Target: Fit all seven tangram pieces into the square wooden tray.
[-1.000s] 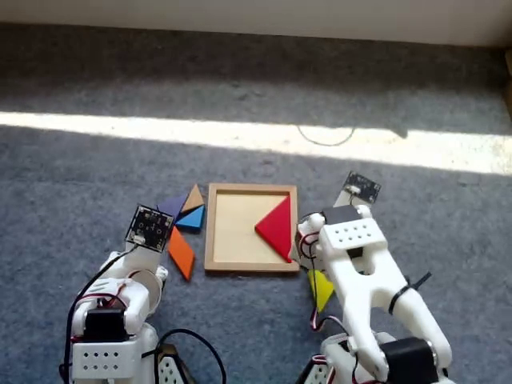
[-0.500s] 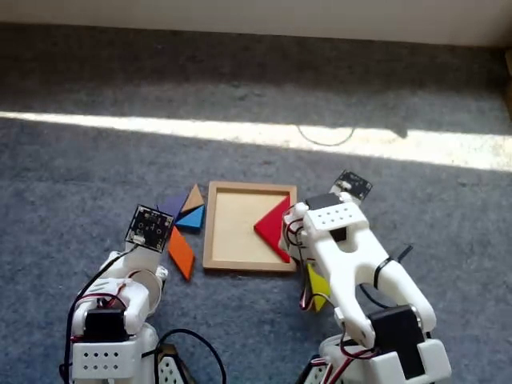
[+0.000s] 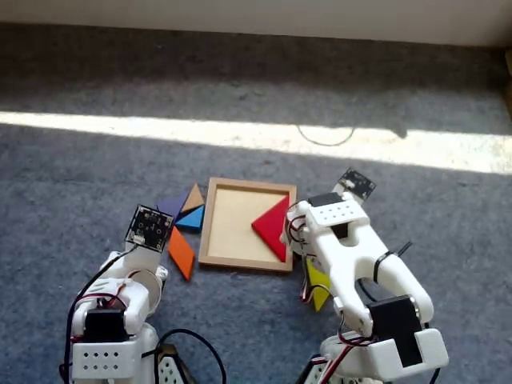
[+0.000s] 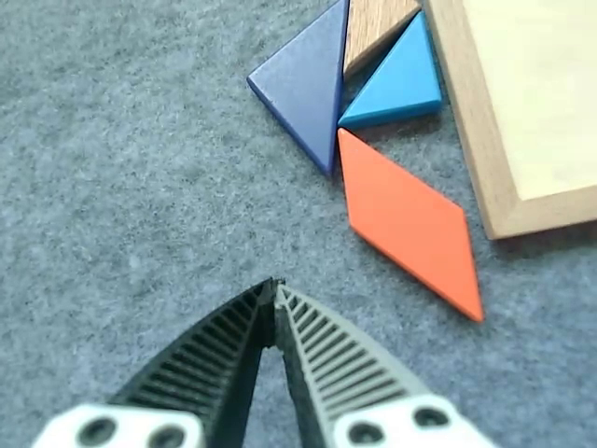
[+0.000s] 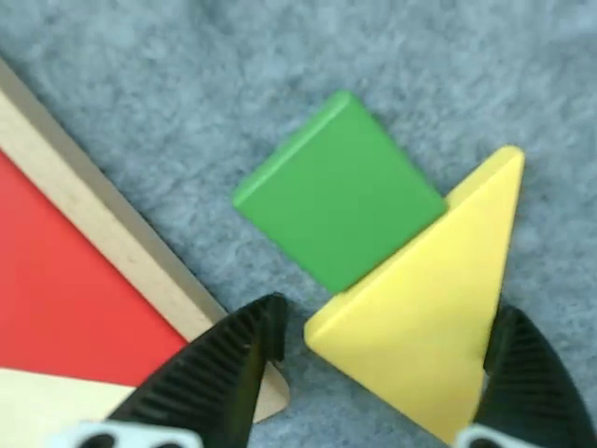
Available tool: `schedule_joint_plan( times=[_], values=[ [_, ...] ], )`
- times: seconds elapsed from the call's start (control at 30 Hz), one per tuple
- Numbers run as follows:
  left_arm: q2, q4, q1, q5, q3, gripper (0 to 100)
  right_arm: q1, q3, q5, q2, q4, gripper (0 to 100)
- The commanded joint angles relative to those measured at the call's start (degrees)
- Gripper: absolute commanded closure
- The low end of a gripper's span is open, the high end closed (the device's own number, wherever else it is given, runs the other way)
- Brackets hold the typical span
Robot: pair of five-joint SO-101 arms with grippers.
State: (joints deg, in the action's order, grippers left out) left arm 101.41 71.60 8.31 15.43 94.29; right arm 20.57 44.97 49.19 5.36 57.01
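Observation:
The square wooden tray (image 3: 206, 226) holds a red triangle (image 3: 272, 228) against its right side. My right gripper (image 5: 373, 369) is open low over the carpet beside the tray (image 5: 121, 247), one finger on each side of the yellow triangle (image 5: 429, 313). A green square (image 5: 340, 191) touches that triangle. My left gripper (image 4: 275, 303) is shut and holds nothing, a short way from the orange parallelogram (image 4: 410, 224). Beyond it lie a blue triangle (image 4: 396, 89), a dark blue triangle (image 4: 303, 79) and a wood-coloured triangle (image 4: 373, 28), all left of the tray (image 4: 476, 121).
Grey carpet covers the whole floor. A sunlit strip (image 3: 240, 132) and a thin cable (image 3: 324, 138) lie beyond the tray. The right arm (image 3: 344, 248) hangs over the tray's right edge and partly covers the yellow triangle (image 3: 318, 286).
The right arm has swung left and come down over the yellow triangle. The tray with the red triangle has slid slightly left. The left arm has stayed still.

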Motion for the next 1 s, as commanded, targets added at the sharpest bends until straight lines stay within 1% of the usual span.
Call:
schedule_joint_plan(
  times=[0.0, 0.2, 0.43, 0.5, 0.6, 0.67, 0.87, 0.97],
  values=[
    [1.8, -0.9, 0.8, 0.5, -0.6, 100, -1.0, -2.0, 0.7, -0.1, -0.7, 67.0],
    [1.8, -0.9, 0.8, 0.5, -0.6, 100, -1.0, -2.1, 0.4, 0.2, 2.4, 67.0],
    [1.8, -0.9, 0.8, 0.5, -0.6, 100, -1.0, -2.0, 0.3, -0.1, 2.5, 67.1],
    [1.8, -0.9, 0.8, 0.5, -0.6, 100, -1.0, -2.0, 0.3, -0.1, 2.5, 69.8],
    [1.8, -0.9, 0.8, 0.5, -0.6, 100, -1.0, -2.0, 0.1, -0.1, 2.5, 78.3],
    [1.8, -0.9, 0.8, 0.5, -0.6, 100, -1.3, -2.1, 0.1, 0.0, 2.4, 81.3],
    [1.8, -0.9, 0.8, 0.5, -0.5, 100, -5.4, -2.3, -3.4, 0.4, 3.5, 81.7],
    [1.8, -0.9, 0.7, 0.5, -0.5, 100, -5.9, -2.7, -6.2, 0.4, 10.3, 81.7]
  ],
)
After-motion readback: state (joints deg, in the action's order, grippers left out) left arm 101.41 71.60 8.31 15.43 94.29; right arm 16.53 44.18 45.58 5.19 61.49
